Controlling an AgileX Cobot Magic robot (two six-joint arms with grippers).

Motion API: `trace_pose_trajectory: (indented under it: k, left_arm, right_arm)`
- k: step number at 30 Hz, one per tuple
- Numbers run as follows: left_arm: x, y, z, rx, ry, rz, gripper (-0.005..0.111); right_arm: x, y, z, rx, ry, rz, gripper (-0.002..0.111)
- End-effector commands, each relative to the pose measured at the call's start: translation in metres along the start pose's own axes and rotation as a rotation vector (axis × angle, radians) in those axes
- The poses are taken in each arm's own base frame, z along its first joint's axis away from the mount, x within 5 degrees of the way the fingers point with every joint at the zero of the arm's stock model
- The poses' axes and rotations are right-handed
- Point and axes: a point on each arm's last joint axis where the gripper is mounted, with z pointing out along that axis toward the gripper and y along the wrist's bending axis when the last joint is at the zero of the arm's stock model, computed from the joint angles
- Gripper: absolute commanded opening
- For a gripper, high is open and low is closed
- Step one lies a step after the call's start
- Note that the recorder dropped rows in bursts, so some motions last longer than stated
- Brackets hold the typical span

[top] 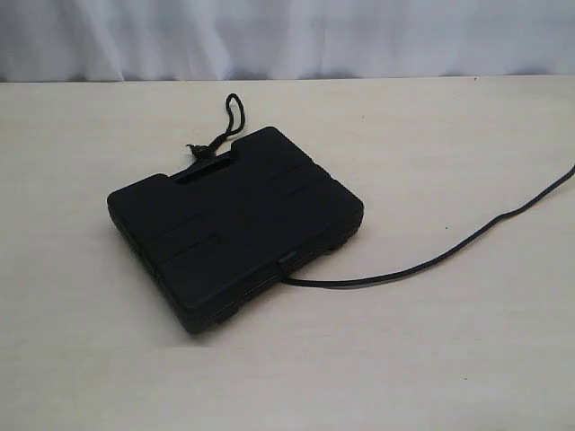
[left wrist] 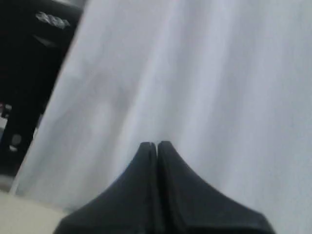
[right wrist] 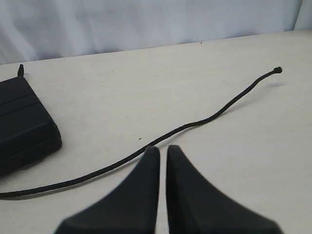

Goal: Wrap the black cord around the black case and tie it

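Observation:
The black case [top: 235, 224] lies flat in the middle of the table, its handle cutout towards the back. The black cord's knotted loop [top: 235, 112] lies behind the handle. The black cord [top: 431, 262] comes out from under the case's front right edge and trails off to the right. Neither gripper shows in the exterior view. My right gripper [right wrist: 163, 148] hovers well above the table, jaws nearly touching and empty; the case's corner [right wrist: 24, 124] sits off to one side. My left gripper [left wrist: 156, 144] is shut on nothing, facing the curtain.
The pale table [top: 449, 359] spreads all round the case. A white curtain [top: 287, 36] hangs behind it and fills the left wrist view. The cord's free tip [right wrist: 277, 70] sticks up a little off the table. Dark equipment [left wrist: 29, 73] stands beside the curtain.

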Motion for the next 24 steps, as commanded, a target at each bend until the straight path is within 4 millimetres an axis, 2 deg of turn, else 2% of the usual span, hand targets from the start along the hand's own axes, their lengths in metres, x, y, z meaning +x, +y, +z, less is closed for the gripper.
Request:
trace_pose_trajectory:
  k: [1,5,8,10,12,13,16,18,21,22,24]
  left_arm:
    - [-0.037,0.014,-0.009,-0.100,-0.441,-0.240,0.000]
    - [-0.055,0.016,-0.021,-0.067,-0.690,-0.334,0.000]
    - [-0.053,0.008,-0.018,0.002,-0.642,-0.287,0.000]
    - [-0.050,0.002,-0.014,0.040,-0.566,-0.236,0.000]
    - [-0.055,-0.008,-0.007,0.067,-0.448,-0.219,0.000]
    - [-0.060,-0.014,-0.004,0.080,-0.363,-0.199,0.000]
    - [-0.072,-0.036,0.012,0.104,-0.098,0.046,0.000]
    - [-0.080,-0.049,0.032,0.124,0.077,0.170,0.000]
    - [-0.079,-0.066,0.077,0.141,0.403,0.211,0.000]
    - [-0.081,-0.071,0.091,0.149,0.490,0.228,0.000]
    - [-0.072,-0.078,0.124,0.153,0.717,0.258,0.000]
  right_arm:
    - [-0.004,-0.002,0.000,0.029,-0.054,-0.094,0.005]
    - [-0.015,-0.004,-0.001,0.077,-0.167,-0.321,0.005]
    - [-0.023,-0.002,-0.003,0.093,-0.261,-0.496,0.005]
    - [-0.028,0.001,-0.005,0.078,-0.323,-0.536,0.005]
    - [-0.034,0.005,-0.007,0.041,-0.400,-0.508,0.005]
    - [-0.039,0.009,-0.010,-0.001,-0.473,-0.440,0.005]
    - [-0.057,0.017,-0.023,-0.165,-0.711,-0.095,0.005]
    - [-0.066,0.017,-0.032,-0.246,-0.835,0.062,0.005]
    - [-0.072,0.019,-0.034,-0.268,-0.806,0.104,0.005]
    - [-0.074,0.020,-0.033,-0.263,-0.757,0.095,0.005]
    - [-0.083,0.019,-0.027,-0.230,-0.612,0.122,0.005]
